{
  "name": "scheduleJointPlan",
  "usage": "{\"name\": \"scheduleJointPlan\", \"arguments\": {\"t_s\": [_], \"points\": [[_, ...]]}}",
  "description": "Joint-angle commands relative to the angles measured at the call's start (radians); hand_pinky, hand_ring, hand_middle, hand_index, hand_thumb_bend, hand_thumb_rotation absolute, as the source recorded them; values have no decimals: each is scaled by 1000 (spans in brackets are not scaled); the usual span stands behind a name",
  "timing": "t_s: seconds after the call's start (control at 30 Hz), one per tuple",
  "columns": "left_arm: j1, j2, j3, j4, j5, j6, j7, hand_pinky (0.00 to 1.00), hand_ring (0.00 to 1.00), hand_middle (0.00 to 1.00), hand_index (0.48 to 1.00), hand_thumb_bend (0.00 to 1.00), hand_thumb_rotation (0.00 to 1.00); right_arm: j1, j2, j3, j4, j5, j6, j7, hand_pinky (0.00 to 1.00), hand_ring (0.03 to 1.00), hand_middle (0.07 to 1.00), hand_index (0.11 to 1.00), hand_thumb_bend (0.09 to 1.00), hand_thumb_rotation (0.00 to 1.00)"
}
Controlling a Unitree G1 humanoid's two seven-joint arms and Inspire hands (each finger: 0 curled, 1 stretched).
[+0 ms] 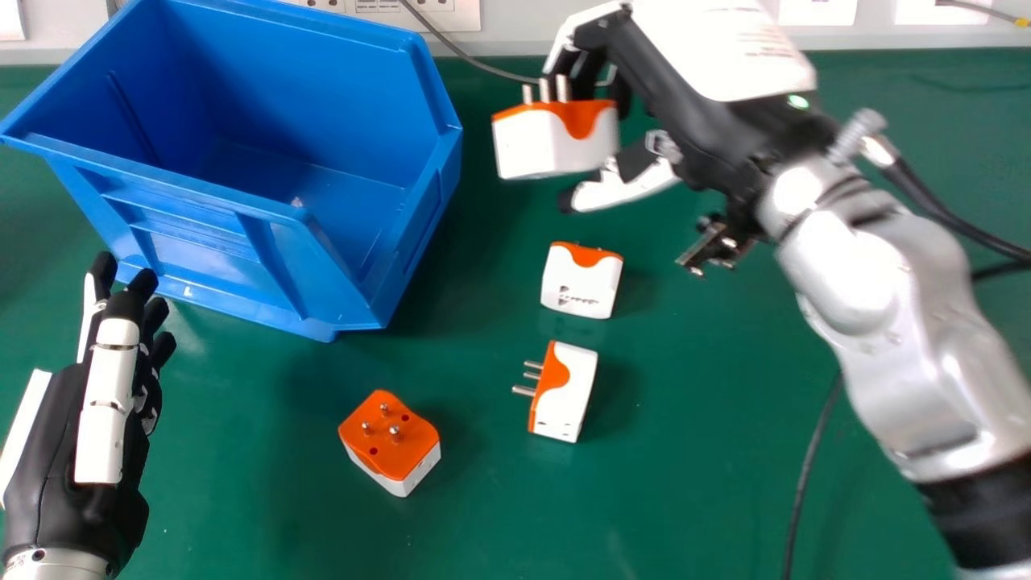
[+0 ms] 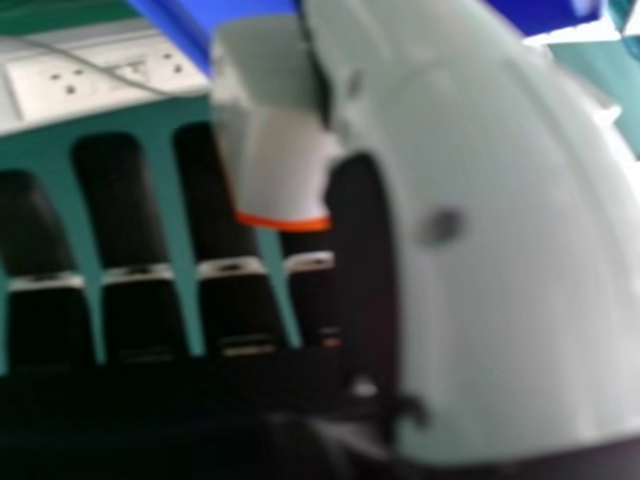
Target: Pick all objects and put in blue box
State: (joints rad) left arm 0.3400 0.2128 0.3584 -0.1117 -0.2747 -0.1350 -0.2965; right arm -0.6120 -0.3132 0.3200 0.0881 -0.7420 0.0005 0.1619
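Observation:
My right hand (image 1: 672, 89), at the upper middle of the head view, holds a white and orange plug adapter (image 1: 556, 143) above the table, right of the blue box (image 1: 306, 89). In the right hand view, the adapter (image 2: 278, 150) is pinched between the fingers and thumb of that hand (image 2: 490, 230). Three more adapters rest on the table: one (image 1: 581, 282) below the held one, another (image 1: 565, 391) on its side nearer me, and one (image 1: 390, 435) with its pins up. Beside the box's near left side, my left hand (image 1: 105, 403) is open and holds nothing.
Along the back edge of the green table (image 1: 685, 483) runs a panel with wall sockets (image 1: 403, 10). A thin grey cable (image 1: 459, 52) passes behind the box towards the right hand. Black cable (image 1: 813, 459) lies on the table beneath the right forearm.

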Motion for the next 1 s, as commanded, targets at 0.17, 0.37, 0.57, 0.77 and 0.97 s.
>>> {"name": "scheduleJointPlan", "arguments": {"t_s": [0.17, 0.37, 0.57, 0.77, 0.97], "points": [[-7, 1, 2, -4, 0, -17, 7, 1000, 1000, 1000, 1000, 463, 1000, -182, 110, 51, 193, -5, -17, -76, 325, 428, 515, 522, 493, 0], [-8, 2, -3, -5, -2, -15, 11, 1000, 1000, 1000, 1000, 452, 1000, -310, 171, 104, 378, -19, -29, -102, 330, 430, 523, 506, 493, 0], [4, 0, -4, -20, -3, -10, 14, 1000, 1000, 1000, 1000, 445, 1000, -438, 238, 151, 587, -15, -54, -135, 334, 434, 531, 494, 493, 0], [9, 0, -10, -35, -3, -3, 16, 1000, 1000, 1000, 1000, 445, 1000, -529, 302, 181, 736, -13, -65, -181, 336, 441, 540, 486, 492, 0], [5, -3, -14, -32, 2, -7, 21, 1000, 1000, 1000, 1000, 443, 1000, -625, 393, 214, 903, -21, -64, -250, 339, 449, 530, 494, 493, 0]]}}
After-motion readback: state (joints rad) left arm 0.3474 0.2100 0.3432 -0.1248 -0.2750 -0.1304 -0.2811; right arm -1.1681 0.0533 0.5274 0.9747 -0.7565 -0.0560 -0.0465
